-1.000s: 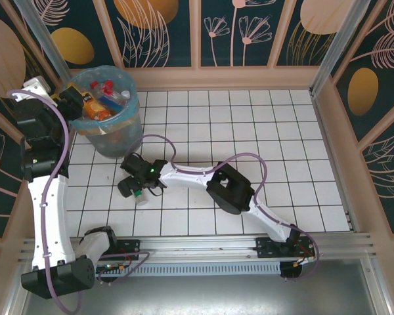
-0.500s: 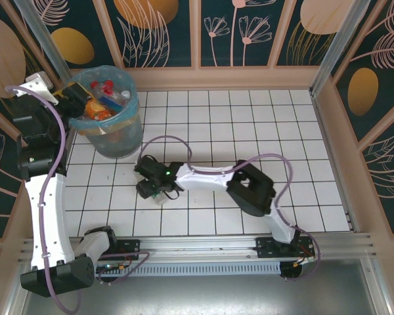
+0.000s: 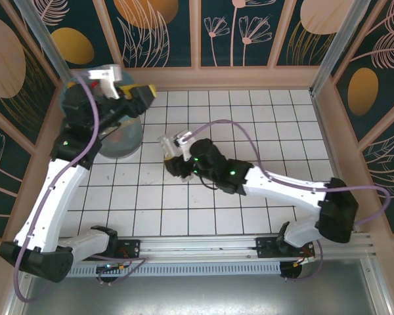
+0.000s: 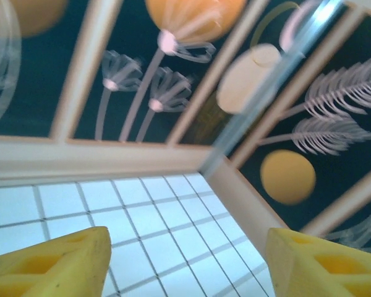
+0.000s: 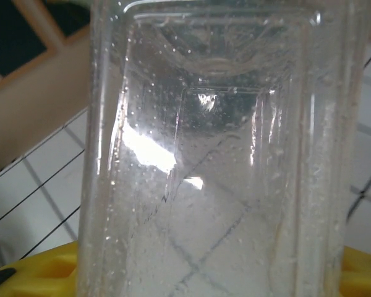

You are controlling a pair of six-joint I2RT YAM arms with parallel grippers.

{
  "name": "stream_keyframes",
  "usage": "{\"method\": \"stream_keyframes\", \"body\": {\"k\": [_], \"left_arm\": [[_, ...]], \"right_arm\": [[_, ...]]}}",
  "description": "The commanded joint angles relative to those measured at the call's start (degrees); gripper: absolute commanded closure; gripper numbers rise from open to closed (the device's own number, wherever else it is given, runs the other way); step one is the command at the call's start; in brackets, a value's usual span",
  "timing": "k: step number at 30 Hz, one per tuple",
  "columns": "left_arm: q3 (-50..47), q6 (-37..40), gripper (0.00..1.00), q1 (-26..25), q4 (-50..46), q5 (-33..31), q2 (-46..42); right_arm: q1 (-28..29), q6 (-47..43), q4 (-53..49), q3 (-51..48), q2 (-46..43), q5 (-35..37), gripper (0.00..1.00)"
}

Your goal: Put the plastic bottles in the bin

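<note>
Close up, your right gripper clamps a clear bottle, blurred overhead. Your left gripper gapes empty, its arm half-hiding the bin

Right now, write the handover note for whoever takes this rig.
Left gripper: open, empty, by the far rim of the bin at the table's far left.
Right gripper: shut on a clear plastic bottle, held over the tiles mid-table.
Done: cannot tell how many bottles are in; the left arm covers the bin's mouth.
Left: carry the held bottle to the bin and release it.
</note>
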Motion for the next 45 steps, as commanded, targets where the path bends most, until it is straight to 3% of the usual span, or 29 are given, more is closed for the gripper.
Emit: {"method": "stream_keyframes", "body": {"k": [1, 5, 10, 15, 25, 29, 33, 35, 37, 41, 45], "left_arm": [[0.8, -0.1, 0.27, -4.0, 5.3, 7.0, 1.1], [-2.7, 0.0, 0.14, -7.9, 10.3, 12.6, 0.9], [-3.5, 2.0, 0.13, -11.3, 9.3, 14.7, 3.0], [-2.8, 5.4, 0.13, -14.4, 6.9, 16.0, 4.9], [-2.2, 7.9, 0.17, -15.7, 3.0, 14.6, 6.9], [-1.9, 7.7, 0.27, -15.9, 2.0, 13.1, 7.7], [-1.5, 7.0, 0.44, -15.8, 2.3, 7.8, 7.3], [-0.7, 6.5, 0.51, -15.8, 2.2, 5.5, 6.9], [0.8, 5.8, 0.59, -15.8, 2.5, 3.5, 6.3], [5.4, 5.5, 0.60, -15.7, 1.2, -4.2, 5.3], [14.6, 9.0, 0.62, -15.4, -4.3, -19.6, 5.6]], "right_arm": [[-1.7, -4.9, 10.8, -4.9, -7.5, 4.2, 0.45], [-4.7, -5.5, 17.7, -9.4, -13.7, 1.8, 0.46], [-5.0, -9.5, 23.5, -12.4, -17.6, -0.3, 0.46], [-5.0, -10.9, 22.1, -10.8, -17.5, 0.1, 0.47], [-4.5, -11.1, 22.2, -10.6, -17.6, -1.1, 0.47], [-4.2, -11.2, 22.1, -10.7, -17.6, -0.9, 0.45], [-4.3, -10.9, 21.9, -10.8, -17.6, 0.1, 0.39], [-4.1, -10.3, 21.3, -10.8, -17.7, 1.5, 0.27], [-4.1, -10.1, 21.3, -11.1, -17.9, 3.6, 0.04], [-3.5, -10.3, 22.9, -12.6, -18.8, 7.8, 0.01], [-3.3, -10.4, 24.4, -14.2, -20.5, 10.0, 0.01]]}}
